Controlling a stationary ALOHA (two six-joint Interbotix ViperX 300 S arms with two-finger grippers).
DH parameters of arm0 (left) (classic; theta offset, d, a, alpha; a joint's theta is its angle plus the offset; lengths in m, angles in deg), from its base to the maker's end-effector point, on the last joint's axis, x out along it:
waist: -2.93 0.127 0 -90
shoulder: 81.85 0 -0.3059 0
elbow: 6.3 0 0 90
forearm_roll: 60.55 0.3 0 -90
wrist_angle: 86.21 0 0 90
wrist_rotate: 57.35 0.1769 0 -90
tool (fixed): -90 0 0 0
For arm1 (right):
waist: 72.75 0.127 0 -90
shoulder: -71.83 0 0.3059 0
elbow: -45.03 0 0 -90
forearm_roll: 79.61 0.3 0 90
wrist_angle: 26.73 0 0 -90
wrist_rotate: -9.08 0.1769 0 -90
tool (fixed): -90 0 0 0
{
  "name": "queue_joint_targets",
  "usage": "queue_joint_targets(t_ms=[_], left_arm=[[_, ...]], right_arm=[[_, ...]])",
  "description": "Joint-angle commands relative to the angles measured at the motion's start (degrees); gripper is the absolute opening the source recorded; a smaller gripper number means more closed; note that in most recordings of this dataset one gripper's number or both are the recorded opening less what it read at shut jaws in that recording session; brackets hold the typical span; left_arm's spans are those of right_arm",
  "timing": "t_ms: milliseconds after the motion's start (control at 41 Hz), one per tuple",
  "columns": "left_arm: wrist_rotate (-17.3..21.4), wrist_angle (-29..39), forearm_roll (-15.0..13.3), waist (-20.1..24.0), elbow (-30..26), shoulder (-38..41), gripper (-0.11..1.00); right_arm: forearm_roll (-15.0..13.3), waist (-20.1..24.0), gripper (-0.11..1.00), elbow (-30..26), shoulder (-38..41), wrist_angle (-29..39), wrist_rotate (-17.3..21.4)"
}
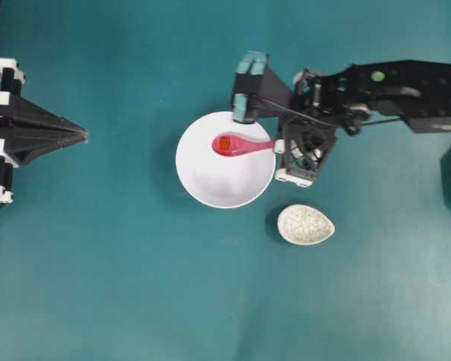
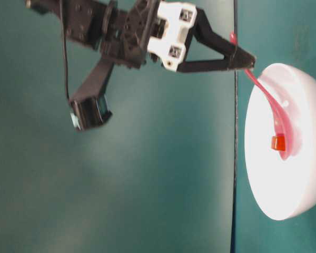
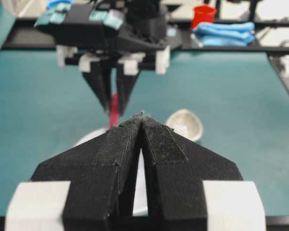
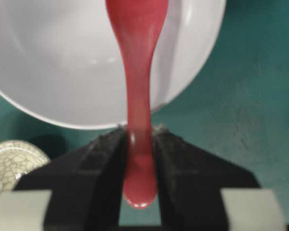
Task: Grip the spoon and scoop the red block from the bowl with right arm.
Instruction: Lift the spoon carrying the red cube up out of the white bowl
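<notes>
Overhead view: the right gripper [image 1: 279, 147] clasps the handle of the pink-red spoon [image 1: 244, 145], its fingers [image 4: 103, 163] pressed against both sides of the handle. The spoon's scoop lies over the white bowl [image 1: 203, 184], with the red block [image 1: 225, 143] resting in the scoop. A small crackle-patterned dish [image 1: 306, 224] sits on the teal table [image 1: 120, 286], near the bowl's lower right. The left gripper [image 1: 83, 135], fingers [image 3: 166, 144] pressed together on nothing, rests well apart at the left edge.
</notes>
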Motion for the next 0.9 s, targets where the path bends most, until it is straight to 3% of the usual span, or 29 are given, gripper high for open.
queue_joint_targets(t_ms=[0, 122, 415, 878], left_arm=[[-0.1, -0.3, 0.1, -0.1, -0.6, 0.4, 0.01], [-0.1, -0.5, 0.1, -0.1, -0.6, 0.4, 0.01], [-1.1, -0.5, 0.1, -0.1, -0.7, 0.4, 0.01], [-1.2, -0.7, 0.1, -0.1, -0.8, 0.4, 0.01]], right_arm=[[0.2, 0.5, 0.24, 1.8, -3.6, -4.0, 0.5], [0.2, 0.7, 0.24, 3.8, -5.3, -7.1, 0.7], [0.0, 0.8, 0.24, 3.4, -8.3, -6.7, 0.7], [-0.3, 0.7, 0.24, -4.8, -12.0, 4.6, 0.5]])
